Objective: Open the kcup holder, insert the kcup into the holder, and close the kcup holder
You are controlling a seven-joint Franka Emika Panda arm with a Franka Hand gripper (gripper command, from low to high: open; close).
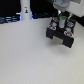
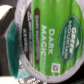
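Observation:
The kcup holder (image 1: 60, 33) is a black boxy unit on the white table at the exterior view's right. My gripper (image 1: 62, 18) hangs straight over its top, shut on the kcup (image 1: 63, 21), whose green top shows just above the holder's round slots. The wrist view is almost filled by the kcup (image 2: 50, 40): a green foil lid with white lettering and a pale rim, tilted and very close. I cannot tell whether the kcup touches the holder. My fingertips are mostly hidden behind the cup.
Red-and-white-topped pods (image 1: 52, 25) sit in the holder's slots on both sides of the gripper. A tall white post with a black mark (image 1: 26, 9) stands at the back. Dark clutter (image 1: 10, 20) lines the table's far edge.

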